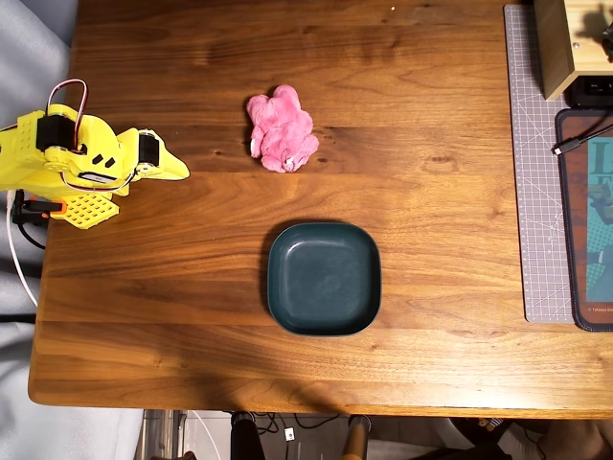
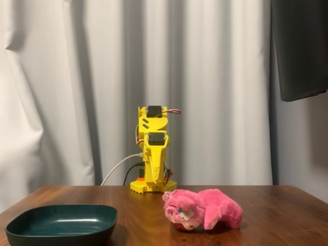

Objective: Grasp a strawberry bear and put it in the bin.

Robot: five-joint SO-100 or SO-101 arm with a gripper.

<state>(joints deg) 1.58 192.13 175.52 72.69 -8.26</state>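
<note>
Two things sit out on the wood surface [image 1: 431, 316]: the bear [image 1: 281, 128] and the bin [image 1: 324, 278], well apart from each other w/ bare wood between. Seen from overhead, bear lies above and a bit left of the bin, lumpy pink heap. In the fixed view it's flopped on its side, face toward the camera, bin [image 2: 61, 223] off to its left at the near edge. Bin is empty, right way up.

Yellow arm [image 1: 67, 153] is folded up at the left edge of the overhead view, gripper [image 1: 172, 168] pointing right toward the middle of the surface, well short of the bear. Gripper holds nothing; looks closed or nearly so, but can't tell for sure from either view. In the fixed view the arm [image 2: 152, 154] stands tucked at the back of the surface, white cable trailing off its base, curtain behind.

Grey cutting mat [image 1: 532, 172] along the right side in the overhead view, wooden box [image 1: 560, 43] at the top right corner.
</note>
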